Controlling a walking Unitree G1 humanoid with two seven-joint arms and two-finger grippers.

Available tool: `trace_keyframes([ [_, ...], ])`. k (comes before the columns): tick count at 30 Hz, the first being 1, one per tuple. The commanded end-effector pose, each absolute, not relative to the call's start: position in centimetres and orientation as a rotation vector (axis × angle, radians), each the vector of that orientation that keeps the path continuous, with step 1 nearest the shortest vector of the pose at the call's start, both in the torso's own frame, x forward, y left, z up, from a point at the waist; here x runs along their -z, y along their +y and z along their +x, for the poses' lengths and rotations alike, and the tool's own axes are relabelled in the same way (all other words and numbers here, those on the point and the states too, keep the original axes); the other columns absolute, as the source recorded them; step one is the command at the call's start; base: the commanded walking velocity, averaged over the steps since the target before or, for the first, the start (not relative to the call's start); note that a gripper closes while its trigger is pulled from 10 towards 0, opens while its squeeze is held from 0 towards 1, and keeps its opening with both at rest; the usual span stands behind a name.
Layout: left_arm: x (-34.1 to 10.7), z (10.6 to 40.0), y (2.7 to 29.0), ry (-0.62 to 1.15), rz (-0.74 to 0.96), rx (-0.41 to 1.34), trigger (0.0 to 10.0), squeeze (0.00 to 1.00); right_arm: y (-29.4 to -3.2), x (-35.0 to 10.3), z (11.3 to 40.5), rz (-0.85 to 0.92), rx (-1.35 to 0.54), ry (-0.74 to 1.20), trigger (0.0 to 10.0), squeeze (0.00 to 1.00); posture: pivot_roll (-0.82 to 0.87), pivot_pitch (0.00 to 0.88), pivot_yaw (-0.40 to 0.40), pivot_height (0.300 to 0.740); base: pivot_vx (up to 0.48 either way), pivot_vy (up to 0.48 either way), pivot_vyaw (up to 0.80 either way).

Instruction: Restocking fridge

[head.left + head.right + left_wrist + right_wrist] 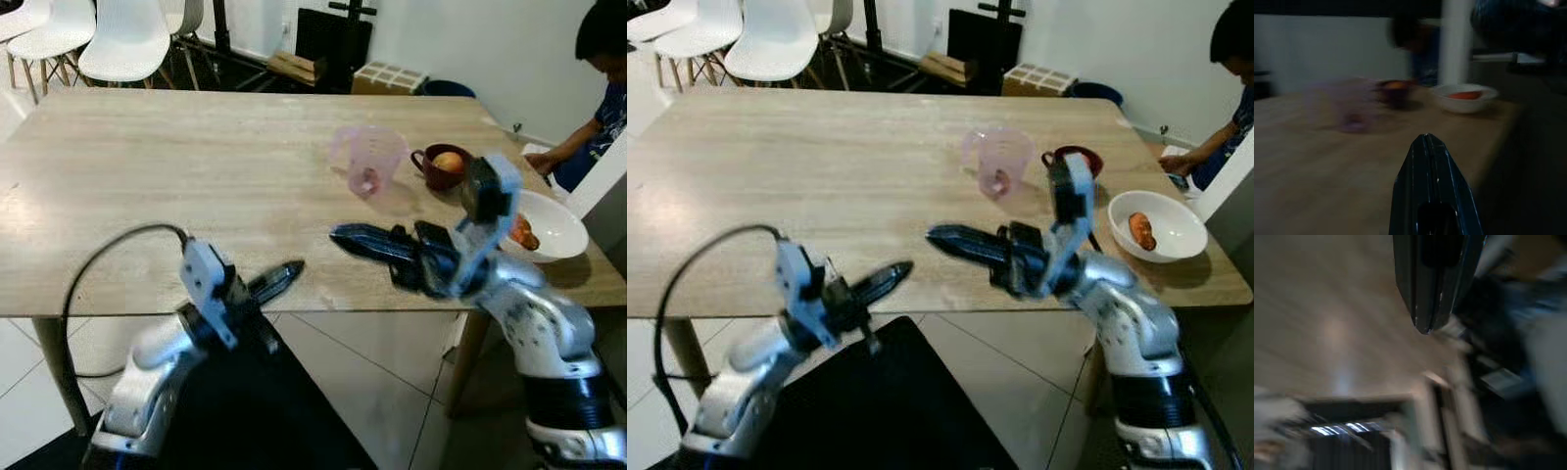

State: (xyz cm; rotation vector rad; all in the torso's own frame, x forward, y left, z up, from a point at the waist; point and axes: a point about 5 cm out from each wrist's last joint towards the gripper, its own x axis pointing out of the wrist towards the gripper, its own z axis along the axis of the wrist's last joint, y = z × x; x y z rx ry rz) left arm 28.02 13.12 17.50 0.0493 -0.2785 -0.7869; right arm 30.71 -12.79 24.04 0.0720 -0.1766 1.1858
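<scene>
Two arms up, nothing held: my fingers on both sides are pressed together and empty, judged from each wrist view, where the black tips meet in a single wedge. The table [147,196] is the largest thing before me, a long pale wooden top, and both grippers hover over its near edge. A person [600,93] sits at the far right corner with a hand near the table's end; that is the main hazard as I judge it, since a wide swing of my right arm toward the food could come close to that hand. The white bowl [560,227] near the right edge holds an orange piece of food [524,233], and my right gripper [358,240] points away from it, leftward across the table, so reaching the bowl means turning the wrist back past the dark red cup [438,168] with the fruit [448,161] in it; a careless sweep could knock the cup or push the bowl off the edge. The clear pink jug [367,157] stands just left of the cup, light-looking and easy to tip, I would guess. My left gripper [279,280] sits at the near edge, well apart from all the food. Both wrist views are blurred, so fine aim is doubtful. No fridge seen yet.
</scene>
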Motion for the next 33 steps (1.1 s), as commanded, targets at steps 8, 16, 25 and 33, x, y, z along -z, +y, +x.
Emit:
trace_keyframes([
  [8,-16.4,31.5,16.2,-0.13,0.188,0.441,10.0,0.0,-11.4,-22.7,36.7,-0.122,-0.805,-0.103,10.0,0.0,-0.09,0.132,-0.038,0.707,0.0,0.0,0.0],
  [16,-17.0,31.2,15.7,-0.141,0.198,0.434,10.0,0.0,-10.0,-23.4,39.3,-0.132,-0.71,-0.108,10.0,0.0,-0.08,0.165,-0.058,0.707,0.0,0.0,0.0],
  [25,-19.0,31.1,17.1,-0.219,0.206,0.335,10.0,0.0,-7.6,-26.0,41.1,-0.108,-0.666,-0.155,10.0,1.0,-0.03,0.207,-0.098,0.707,0.0,0.0,0.0],
  [33,-18.9,30.6,17.0,-0.21,0.213,0.334,10.0,0.0,-7.1,-27.5,41.5,-0.092,-0.61,-0.206,10.0,1.0,0.0,0.205,-0.102,0.707,0.0,0.0,0.0],
])
